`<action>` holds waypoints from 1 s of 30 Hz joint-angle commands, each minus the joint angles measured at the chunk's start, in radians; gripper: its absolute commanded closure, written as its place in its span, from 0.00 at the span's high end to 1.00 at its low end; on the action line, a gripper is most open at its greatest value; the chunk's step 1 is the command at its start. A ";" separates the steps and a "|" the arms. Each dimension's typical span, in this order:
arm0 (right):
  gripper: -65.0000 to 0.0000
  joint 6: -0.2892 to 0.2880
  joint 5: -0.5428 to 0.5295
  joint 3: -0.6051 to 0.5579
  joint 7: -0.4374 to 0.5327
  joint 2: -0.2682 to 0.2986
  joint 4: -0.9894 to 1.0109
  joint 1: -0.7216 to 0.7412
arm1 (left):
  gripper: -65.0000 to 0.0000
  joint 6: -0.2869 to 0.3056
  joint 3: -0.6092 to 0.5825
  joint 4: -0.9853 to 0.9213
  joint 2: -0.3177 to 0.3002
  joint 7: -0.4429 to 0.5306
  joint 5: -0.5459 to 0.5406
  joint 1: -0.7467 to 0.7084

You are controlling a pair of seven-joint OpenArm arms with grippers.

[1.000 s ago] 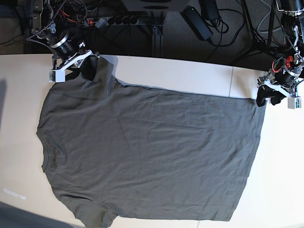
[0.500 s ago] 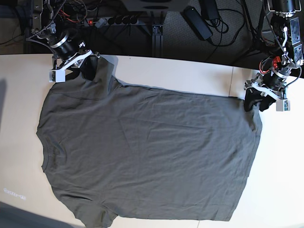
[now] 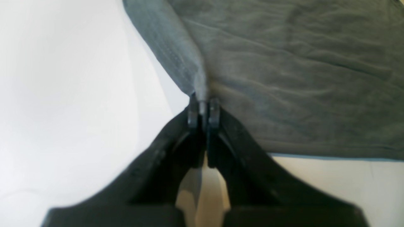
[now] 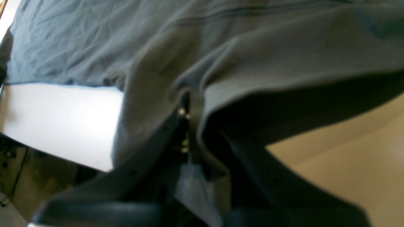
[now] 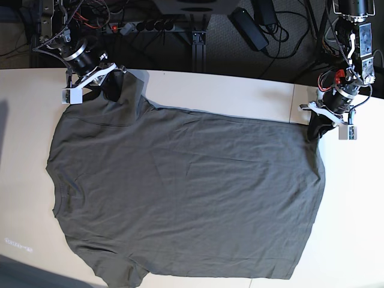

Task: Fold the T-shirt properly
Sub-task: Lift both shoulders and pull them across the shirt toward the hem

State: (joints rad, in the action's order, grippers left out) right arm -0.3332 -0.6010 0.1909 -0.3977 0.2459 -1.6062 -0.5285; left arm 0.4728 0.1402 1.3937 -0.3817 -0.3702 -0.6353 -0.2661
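Note:
The dark olive-grey T-shirt [image 5: 186, 192] lies spread flat on the light table, collar at the left, hem at the right. My left gripper [image 5: 317, 129] at the upper right is shut on the hem's far corner; the left wrist view shows the fingertips [image 3: 202, 110] pinching a fold of the T-shirt [image 3: 284, 78]. My right gripper [image 5: 108, 85] at the upper left is shut on the far sleeve; the right wrist view shows cloth [image 4: 221, 63] bunched in the closed gripper [image 4: 189, 116].
The table's back edge [image 5: 240, 77] runs just behind both grippers, with cables and a power strip [image 5: 150, 27] on the dark floor beyond. A table seam [image 5: 293, 102] runs near the left gripper.
My left gripper has moved left and slightly down, and has just closed on the hem corner. The right gripper has stayed still.

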 commanded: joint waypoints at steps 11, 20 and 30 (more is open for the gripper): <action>0.00 -0.037 0.042 0.068 -0.143 0.020 -0.124 -0.013 | 0.00 0.225 0.098 0.072 -0.010 -0.185 -0.197 -0.001; 0.00 -0.050 -0.066 0.175 -0.183 0.174 -0.253 -0.004 | 0.00 0.225 0.119 0.167 -0.099 -0.207 -0.263 0.014; 0.00 -0.068 -0.060 0.191 -0.183 0.312 -0.250 0.132 | 0.00 0.225 0.114 0.134 -0.106 -0.206 -0.180 0.148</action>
State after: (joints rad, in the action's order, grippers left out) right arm -0.3408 -0.6590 0.3695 -0.6048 0.5396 -1.8450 -0.4023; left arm 0.6731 0.2451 1.5166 -0.4683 -0.6014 -0.8051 -0.1295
